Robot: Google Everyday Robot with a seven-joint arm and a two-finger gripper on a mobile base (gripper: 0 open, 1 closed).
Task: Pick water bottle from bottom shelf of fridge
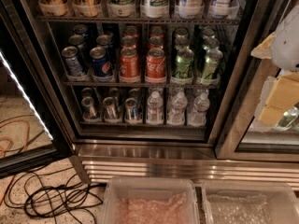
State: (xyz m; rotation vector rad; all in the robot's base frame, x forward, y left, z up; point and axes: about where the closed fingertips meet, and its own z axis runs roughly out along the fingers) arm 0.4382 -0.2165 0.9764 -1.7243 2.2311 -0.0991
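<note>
Hovering at the right edge, outside the fridge [149, 153], the gripper [281, 97] is held well apart; wide or narrow, I cannot tell; the water bottle [200, 110] stands upright at the bottom shelf's [117, 123] front right corner, seemingly fronted for reach.

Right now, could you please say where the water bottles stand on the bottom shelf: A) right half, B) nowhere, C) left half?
A: the water bottles stand right of the cans on the bottom shelf; the end effector hangs at the right edge, outside the fridge.
</note>
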